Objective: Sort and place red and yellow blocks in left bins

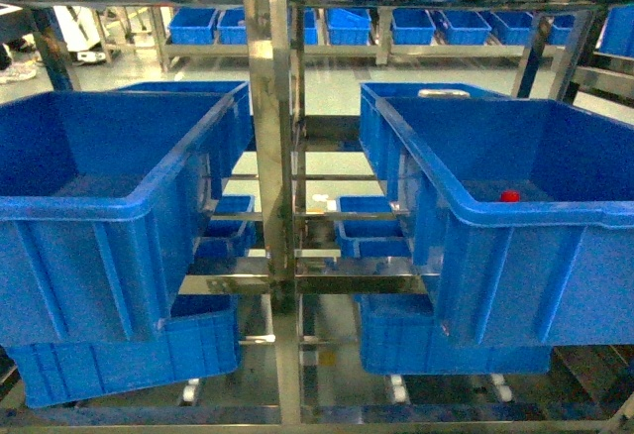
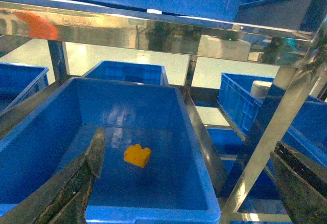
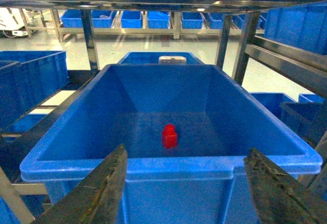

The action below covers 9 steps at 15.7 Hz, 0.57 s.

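A yellow block [image 2: 137, 155] lies on the floor of a blue bin [image 2: 153, 215] in the left wrist view. My left gripper [image 2: 189, 142] hangs open above that bin's near rim, nothing between its fingers [image 2: 87, 175]. A red block [image 3: 169, 136] stands in the middle of another large blue bin [image 3: 173, 165] in the right wrist view. My right gripper [image 3: 187, 151] is open just in front of the near wall of the red block's bin, holding nothing. In the head view the red block [image 1: 509, 196] shows in the right bin [image 1: 515, 226]; the left bin [image 1: 99, 206] looks empty. Neither gripper shows there.
A steel rack post [image 1: 269, 157] stands between the two bins, with a steel shelf beam [image 2: 153, 29] overhead. Smaller blue bins [image 1: 367, 221] sit behind and below. A white object [image 3: 172, 59] rests on the bin behind the red block's bin.
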Motion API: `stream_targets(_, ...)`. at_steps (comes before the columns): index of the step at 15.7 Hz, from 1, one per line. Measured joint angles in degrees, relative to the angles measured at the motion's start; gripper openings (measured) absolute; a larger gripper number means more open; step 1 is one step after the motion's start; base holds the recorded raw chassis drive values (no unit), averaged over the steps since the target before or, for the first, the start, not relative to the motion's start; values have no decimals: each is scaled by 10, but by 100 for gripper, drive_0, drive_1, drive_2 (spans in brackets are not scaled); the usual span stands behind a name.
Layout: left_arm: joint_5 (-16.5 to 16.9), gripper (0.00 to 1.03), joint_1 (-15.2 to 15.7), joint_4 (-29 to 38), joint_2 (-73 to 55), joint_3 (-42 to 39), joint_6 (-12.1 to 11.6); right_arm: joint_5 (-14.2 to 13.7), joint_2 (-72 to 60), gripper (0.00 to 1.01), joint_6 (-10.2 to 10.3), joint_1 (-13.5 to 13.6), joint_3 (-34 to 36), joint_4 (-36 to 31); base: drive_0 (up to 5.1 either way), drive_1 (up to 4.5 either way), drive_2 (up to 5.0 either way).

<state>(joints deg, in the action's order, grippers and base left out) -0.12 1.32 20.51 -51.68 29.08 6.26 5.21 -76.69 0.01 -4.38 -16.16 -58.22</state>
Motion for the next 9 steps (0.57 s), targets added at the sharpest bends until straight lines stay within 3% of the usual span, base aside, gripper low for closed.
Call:
stream_targets(2, 0, 98, 0, -1, 0, 0, 0, -29, 70, 46, 0, 17, 46, 2, 0, 0, 0)
stream_targets(3, 0, 98, 0, 0, 0, 0, 0, -46, 72, 33, 0, 41, 69, -41, 0, 0, 0)
stream_targets(5, 1, 98, -1, 0, 0, 0, 0, -50, 114, 8, 0, 46, 110, 9, 0, 0, 0)
stream_targets(6, -1, 98, 1, -1, 0, 0, 0, -50, 155, 2, 0, 46, 116, 25, 0, 0, 0)
stream_targets(9, 0, 98, 0, 0, 0, 0, 0, -50, 249, 2, 0, 46, 140, 99, 0, 0, 0)
